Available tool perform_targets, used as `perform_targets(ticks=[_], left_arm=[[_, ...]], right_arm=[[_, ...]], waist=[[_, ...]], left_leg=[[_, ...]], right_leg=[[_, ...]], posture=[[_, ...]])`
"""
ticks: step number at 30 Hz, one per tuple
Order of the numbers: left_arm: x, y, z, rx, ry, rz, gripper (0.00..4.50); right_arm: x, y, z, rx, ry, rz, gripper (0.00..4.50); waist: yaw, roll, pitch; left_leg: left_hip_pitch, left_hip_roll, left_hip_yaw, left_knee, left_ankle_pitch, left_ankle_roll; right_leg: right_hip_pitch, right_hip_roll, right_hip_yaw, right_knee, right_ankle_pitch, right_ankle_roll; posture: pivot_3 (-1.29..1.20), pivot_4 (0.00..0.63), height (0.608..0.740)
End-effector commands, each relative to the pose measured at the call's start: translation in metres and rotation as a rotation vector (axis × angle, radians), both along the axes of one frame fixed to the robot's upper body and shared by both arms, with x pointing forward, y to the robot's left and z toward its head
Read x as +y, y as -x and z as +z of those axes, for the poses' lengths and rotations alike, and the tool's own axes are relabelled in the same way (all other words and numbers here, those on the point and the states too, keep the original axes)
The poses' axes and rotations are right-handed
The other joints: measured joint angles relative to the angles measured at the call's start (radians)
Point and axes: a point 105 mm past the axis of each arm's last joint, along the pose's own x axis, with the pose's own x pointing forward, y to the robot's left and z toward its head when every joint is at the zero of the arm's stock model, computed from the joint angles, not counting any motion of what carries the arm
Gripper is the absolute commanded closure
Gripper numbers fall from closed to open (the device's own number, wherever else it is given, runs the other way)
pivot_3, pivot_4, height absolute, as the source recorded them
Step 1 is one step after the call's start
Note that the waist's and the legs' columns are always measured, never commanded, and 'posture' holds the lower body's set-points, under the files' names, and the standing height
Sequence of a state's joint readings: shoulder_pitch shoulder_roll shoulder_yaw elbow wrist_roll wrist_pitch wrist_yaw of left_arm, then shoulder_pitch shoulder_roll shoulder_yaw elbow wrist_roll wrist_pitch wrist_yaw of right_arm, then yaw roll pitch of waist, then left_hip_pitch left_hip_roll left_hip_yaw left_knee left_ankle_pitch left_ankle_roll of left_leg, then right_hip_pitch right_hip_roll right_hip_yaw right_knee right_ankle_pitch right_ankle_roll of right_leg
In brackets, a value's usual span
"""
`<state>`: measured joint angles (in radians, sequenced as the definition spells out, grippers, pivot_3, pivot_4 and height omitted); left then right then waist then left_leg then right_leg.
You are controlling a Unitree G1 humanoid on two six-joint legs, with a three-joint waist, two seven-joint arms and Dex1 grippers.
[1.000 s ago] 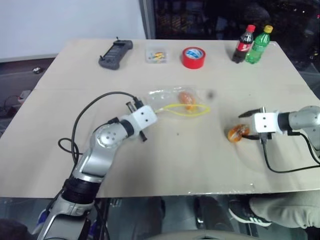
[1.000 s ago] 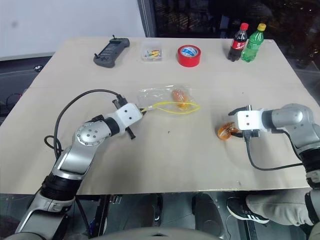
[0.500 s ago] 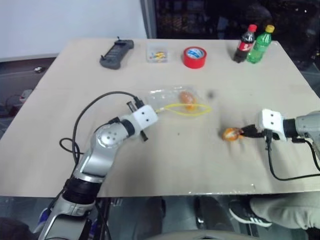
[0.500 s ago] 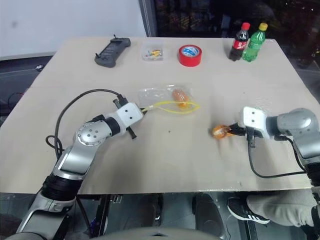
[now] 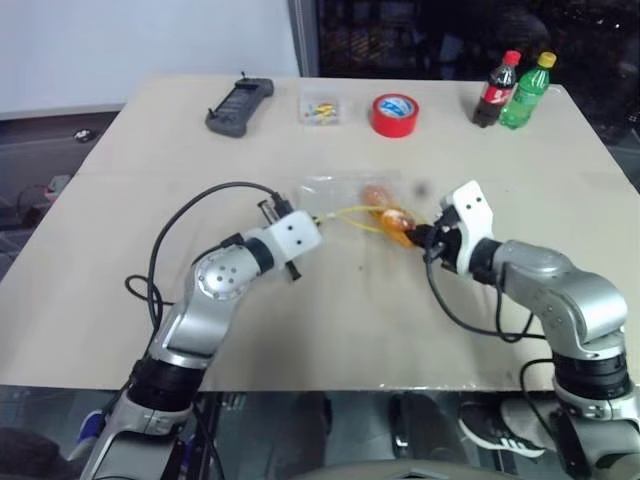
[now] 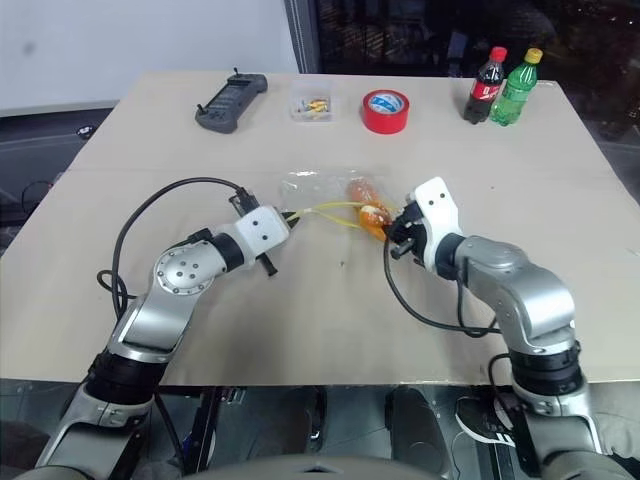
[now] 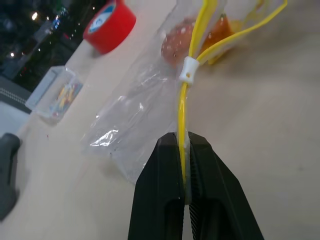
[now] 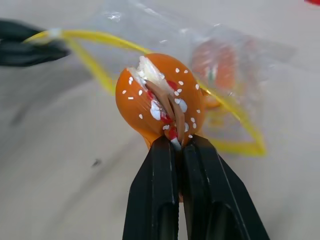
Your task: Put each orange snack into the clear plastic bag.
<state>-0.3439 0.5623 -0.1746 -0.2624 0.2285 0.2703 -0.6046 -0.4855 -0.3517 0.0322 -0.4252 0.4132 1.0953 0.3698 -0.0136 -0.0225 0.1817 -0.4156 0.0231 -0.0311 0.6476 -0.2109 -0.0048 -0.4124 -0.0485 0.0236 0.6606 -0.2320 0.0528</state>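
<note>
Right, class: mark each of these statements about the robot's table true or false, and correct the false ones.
1. The right gripper is shut on an orange snack. True.
2. The left gripper is open above the red tape roll. False: it is shut on the yellow seal strip of the clear plastic bag.
3. One orange snack already lies inside the bag. True.
4. Both bottles lie on their sides. False: they stand upright.

Beige table (image 5: 120,190) in the middle; pale wall (image 5: 130,40) far left, dark glass (image 5: 420,35) far right.
</note>
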Motion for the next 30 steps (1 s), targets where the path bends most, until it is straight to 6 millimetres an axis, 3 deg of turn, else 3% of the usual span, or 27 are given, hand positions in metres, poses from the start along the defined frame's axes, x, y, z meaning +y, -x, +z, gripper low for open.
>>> perform_targets(ticks=[1, 10, 12, 14, 19, 20, 26, 30], left_arm=[[-0.011, 0.009, 0.011, -0.074, -0.026, -0.060, 4.50], [-0.016, 0.018, 0.001, -0.093, -0.082, -0.107, 4.50], [-0.014, 0.019, -0.002, -0.087, -0.080, -0.100, 4.50], [-0.012, 0.020, -0.003, -0.077, -0.069, -0.092, 4.50], [0.000, 0.016, -0.008, -0.006, 0.003, -0.020, 4.50], [0.007, 0.012, -0.007, 0.016, 0.031, 0.008, 4.50], [0.024, 0.002, 0.002, 0.081, 0.135, 0.051, 4.50], [0.026, 0.001, 0.005, 0.100, 0.159, 0.037, 4.50]], right_arm=[[0.007, -0.006, 0.009, -0.029, -0.002, -0.024, 4.48], [0.043, -0.013, -0.002, -0.001, 0.001, 0.038, 4.48], [0.057, -0.026, -0.002, -0.030, -0.035, 0.010, 4.48], [0.059, -0.041, -0.003, -0.068, -0.052, -0.056, 4.48], [0.058, -0.050, 0.001, -0.122, -0.099, -0.105, 2.65], [0.057, -0.042, 0.006, -0.161, -0.083, -0.057, 2.42], [0.036, 0.010, 0.015, -0.294, 0.048, 0.215, 2.42], [0.015, 0.020, 0.012, -0.393, 0.208, 0.248, 2.42]], waist=[[-0.001, 0.000, 0.000], [-0.003, 0.000, 0.000], [-0.008, 0.000, 0.000], [-0.008, 0.001, 0.000], [-0.003, 0.001, 0.000], [-0.003, 0.001, 0.000], [-0.001, 0.001, 0.000], [-0.012, 0.001, 0.000]], left_leg=[[0.000, 0.000, 0.000, 0.000, 0.000, 0.000], [0.000, 0.000, 0.000, 0.000, 0.000, 0.000], [0.000, 0.000, 0.000, 0.000, 0.000, 0.000], [0.001, 0.000, 0.001, 0.000, 0.000, 0.000], [0.000, 0.000, 0.000, -0.001, 0.000, 0.000], [-0.001, 0.000, 0.000, -0.001, 0.000, 0.000], [-0.001, 0.000, -0.001, -0.001, 0.000, 0.001], [0.000, 0.001, 0.000, -0.001, -0.001, 0.001]], right_leg=[[0.000, 0.000, 0.000, 0.000, 0.000, 0.000], [0.000, 0.000, 0.000, 0.000, 0.000, 0.000], [0.000, 0.000, 0.000, 0.000, 0.000, 0.000], [0.000, 0.000, 0.001, 0.000, 0.000, 0.000], [-0.001, 0.001, 0.000, 0.000, 0.000, 0.000], [-0.001, 0.000, 0.000, 0.000, 0.000, 0.000], [-0.001, 0.000, -0.002, -0.001, 0.000, 0.000], [0.000, 0.000, -0.001, -0.002, 0.000, 0.000]], posture=[[0.00, 0.150, 0.740], [0.00, 0.150, 0.740], [0.00, 0.150, 0.740], [0.00, 0.150, 0.740], [0.00, 0.150, 0.740], [0.00, 0.150, 0.740], [0.00, 0.150, 0.740], [0.00, 0.150, 0.740]])
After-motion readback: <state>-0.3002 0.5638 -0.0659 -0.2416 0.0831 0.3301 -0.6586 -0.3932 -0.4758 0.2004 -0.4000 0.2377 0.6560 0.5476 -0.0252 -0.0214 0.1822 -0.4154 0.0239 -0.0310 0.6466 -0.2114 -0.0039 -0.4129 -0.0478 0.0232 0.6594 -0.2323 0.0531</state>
